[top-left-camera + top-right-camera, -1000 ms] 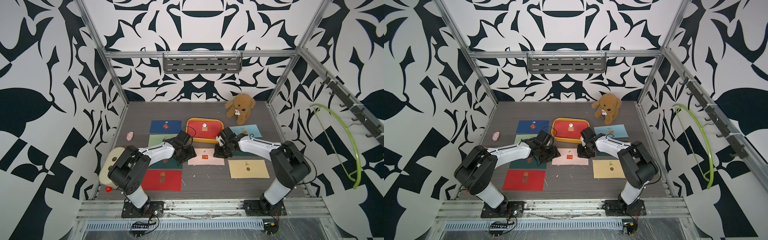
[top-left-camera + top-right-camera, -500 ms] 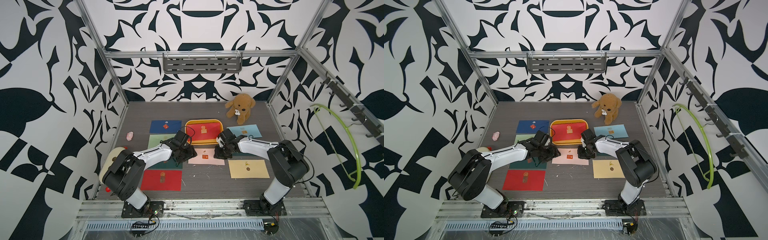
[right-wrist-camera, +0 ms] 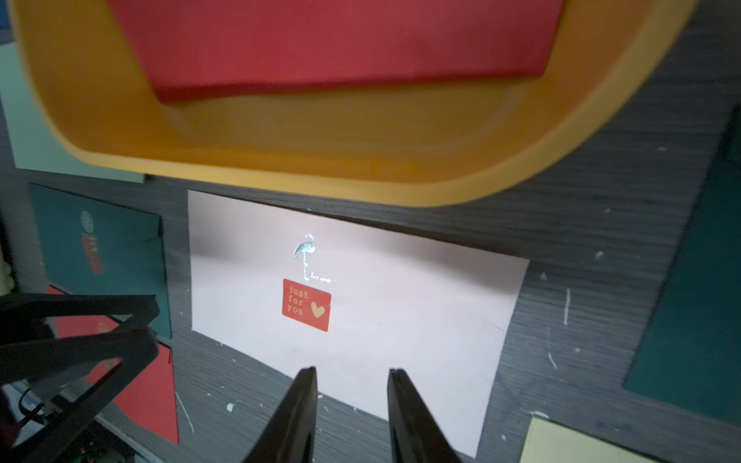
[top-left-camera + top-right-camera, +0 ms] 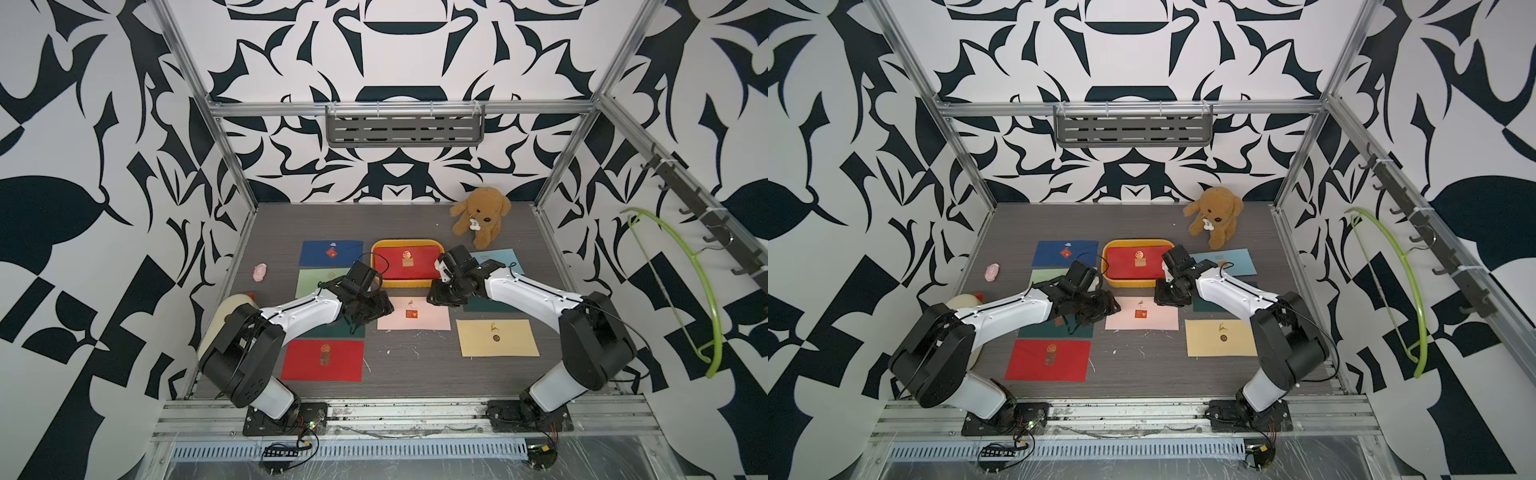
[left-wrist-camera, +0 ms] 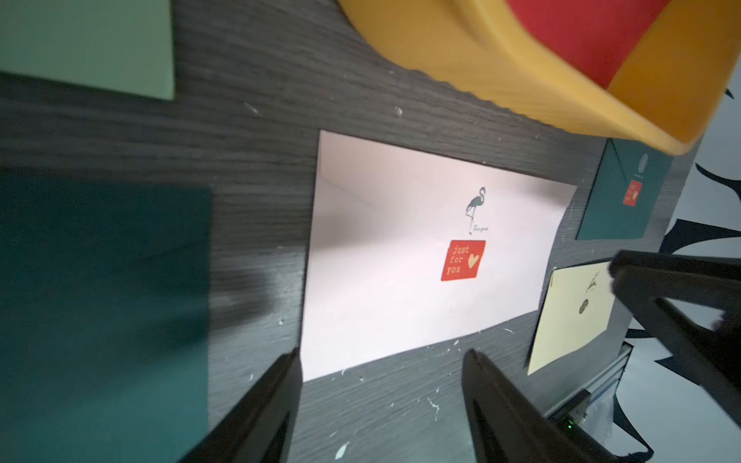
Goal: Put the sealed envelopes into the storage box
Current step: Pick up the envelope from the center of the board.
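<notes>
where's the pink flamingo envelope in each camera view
Top view: pink envelope mid-scene, on the robot's side of the storage box.
Top view: same place, by the box's near wall.
Left wrist: centre of the picture.
Right wrist: centre of the picture.
Shared landmark: the storage box, along the envelope's far edge in all four.

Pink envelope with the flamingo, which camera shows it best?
The right wrist view: the pink envelope fills the middle, and its sticker is legible. The left wrist view shows it too, but slanted and smaller. In both top views it is small, the print unreadable.
</notes>
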